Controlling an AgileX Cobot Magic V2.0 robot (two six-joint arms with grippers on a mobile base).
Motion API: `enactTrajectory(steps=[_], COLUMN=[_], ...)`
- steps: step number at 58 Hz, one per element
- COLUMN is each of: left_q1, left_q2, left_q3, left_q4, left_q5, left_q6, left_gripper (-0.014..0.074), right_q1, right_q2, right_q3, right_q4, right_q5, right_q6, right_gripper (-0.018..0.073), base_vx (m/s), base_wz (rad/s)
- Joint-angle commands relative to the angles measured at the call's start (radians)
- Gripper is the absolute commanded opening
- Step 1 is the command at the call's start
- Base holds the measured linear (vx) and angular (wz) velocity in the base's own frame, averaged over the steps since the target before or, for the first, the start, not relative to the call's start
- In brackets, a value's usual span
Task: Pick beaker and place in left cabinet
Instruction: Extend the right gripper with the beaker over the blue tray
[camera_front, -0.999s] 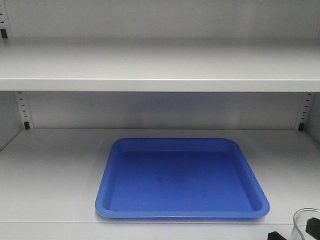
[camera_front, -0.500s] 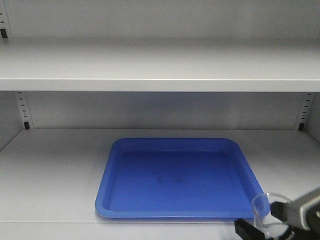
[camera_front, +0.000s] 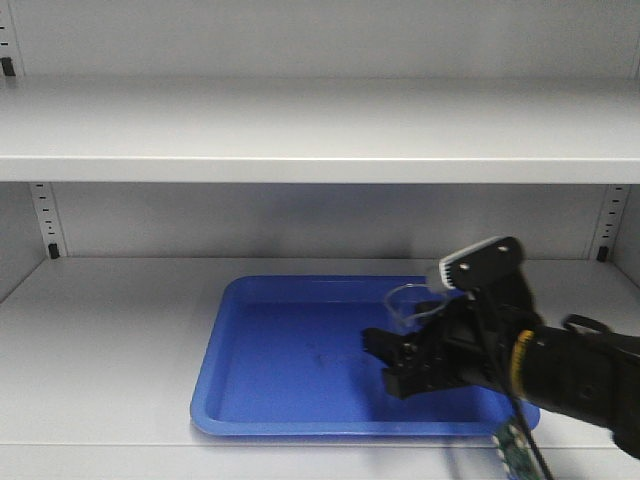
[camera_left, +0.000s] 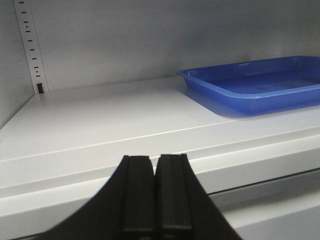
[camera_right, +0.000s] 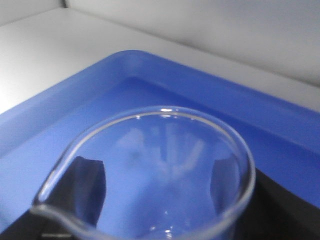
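here the right hand (camera_front: 396, 362) holds the beaker (camera_front: 411, 306) above the tray (camera_front: 262, 385).

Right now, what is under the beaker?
The blue tray lies below the beaker, which the right gripper holds. The tray rests on the left cabinet's shelf. Whether the beaker's base touches the tray cannot be seen: the black fingers cover it.

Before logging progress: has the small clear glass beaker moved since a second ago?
Yes. In the right tool, the clear glass beaker moved left, from beside the blue plastic tray's front-right corner to above its floor.
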Motion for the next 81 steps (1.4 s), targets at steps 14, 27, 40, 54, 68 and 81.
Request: enactTrajectory(steps=[14,27,40,54,68,81], left_q1=[-0.003,-0.003,-0.003,-0.003,-0.003,-0.003], left_q2=[-0.018,-0.018,-0.018,-0.018,-0.018,-0.018], left_q3=[0.016,0.016,0.016,0.016,0.016,0.016], left_q4=[-0.007,-0.007,-0.007,-0.007,-0.007,-0.007], left_q5=[-0.084,-0.084,-0.084,-0.084,-0.084,-0.084], left_q6=[-0.003,-0.003,-0.003,-0.003,-0.003,-0.003], left_gripper=[0.0001,0.0001,0.0001,0.0001,0.0001,0.0001], right_q1=[-0.017,-0.017,-0.017,-0.017,-0.017,-0.017], right_q2=[0.22,0.279,0.292,0.292,0.291,0.243], right_q3=[-0.216,-0.248,-0.248,-0.248,-0.248,-0.248], right_q4=[0.041,0.148,0.168,0.168,0.168,0.159], right_q5=[-0.271,-0.268,-0.264,-0.264,-0.264,-0.265], right_q6=[-0.137,-0.161,-0.181,-0.181,-0.181,-0.181], right_gripper=[-0.0001,0.0002,0.0074,0.0337,0.0636,0.0689], base_vx=[0.0,0.0,0.0,0.0,0.0,0.0], base_wz=[0.0,0.0,0.0,0.0,0.0,0.0])
